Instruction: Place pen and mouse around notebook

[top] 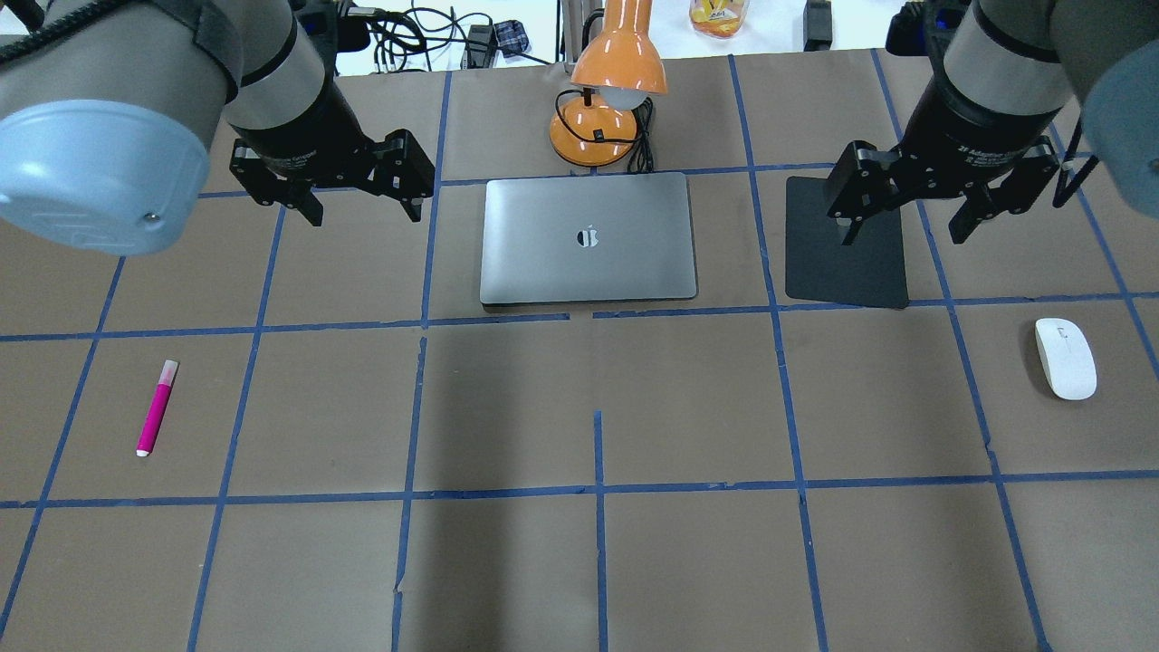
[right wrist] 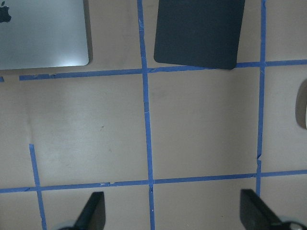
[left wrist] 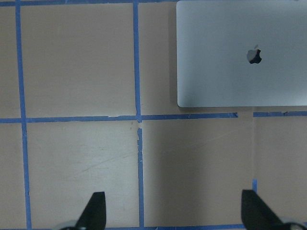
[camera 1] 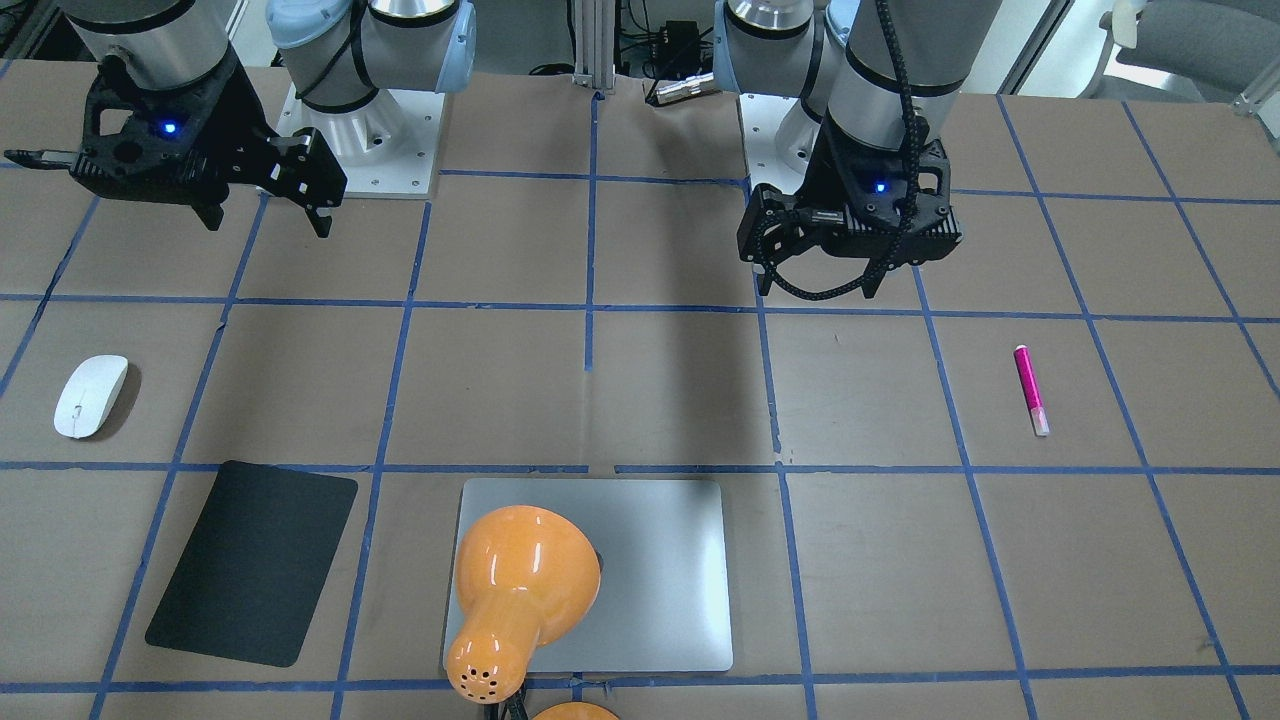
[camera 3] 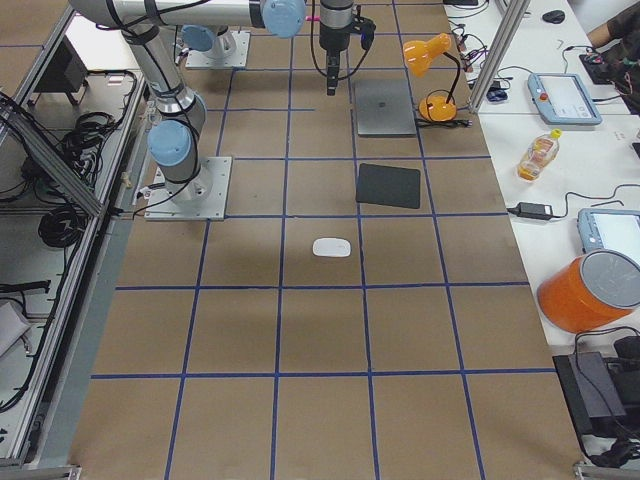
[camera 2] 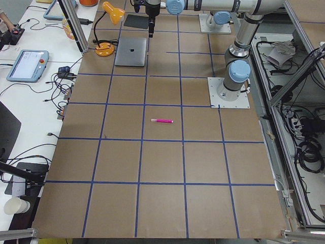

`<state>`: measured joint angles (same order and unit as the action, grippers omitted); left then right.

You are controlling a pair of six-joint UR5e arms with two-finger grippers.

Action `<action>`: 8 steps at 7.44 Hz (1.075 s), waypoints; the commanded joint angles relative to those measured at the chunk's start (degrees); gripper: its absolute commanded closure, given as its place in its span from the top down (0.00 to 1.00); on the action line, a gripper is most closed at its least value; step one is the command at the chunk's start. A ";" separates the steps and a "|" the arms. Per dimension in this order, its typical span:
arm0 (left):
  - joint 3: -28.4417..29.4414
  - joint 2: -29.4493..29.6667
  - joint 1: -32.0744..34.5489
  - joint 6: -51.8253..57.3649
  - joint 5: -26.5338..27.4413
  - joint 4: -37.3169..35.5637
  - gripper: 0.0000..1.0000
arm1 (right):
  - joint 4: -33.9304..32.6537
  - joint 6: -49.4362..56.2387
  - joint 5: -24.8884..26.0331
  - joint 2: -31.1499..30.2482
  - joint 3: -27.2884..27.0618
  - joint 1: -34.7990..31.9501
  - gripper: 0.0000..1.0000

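Note:
The magenta pen [top: 157, 408] lies flat on the table's left side, a long way from the silver notebook [top: 589, 237], which lies closed at the back centre. On the right side rests the white mouse [top: 1066, 359], just in front of a black mat. My left gripper [top: 365, 215] hovers open and empty to the left of the notebook. My right gripper [top: 904, 237] hangs open and empty over bare table in front of the mat. From the front camera I see the pen [camera 1: 1031, 388], the mouse [camera 1: 91, 396] and the notebook [camera 1: 650, 580]. The right wrist view catches only the mouse's edge [right wrist: 303, 111].
A thin black mat [top: 847, 263] lies right of the notebook. An orange desk lamp [top: 602, 100] stands behind the notebook, its shade leaning over the back edge. Blue tape lines grid the brown table. The arm bases sit on the robot's side.

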<state>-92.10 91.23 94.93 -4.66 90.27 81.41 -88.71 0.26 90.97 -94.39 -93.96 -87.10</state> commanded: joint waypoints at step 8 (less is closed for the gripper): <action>-6.15 0.00 -12.97 0.08 -0.18 1.29 1.00 | -0.06 1.21 0.97 1.05 -1.22 9.61 1.00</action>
<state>-96.27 90.73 87.66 -5.17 90.43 82.55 -88.79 0.20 92.15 -93.34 -95.05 -83.09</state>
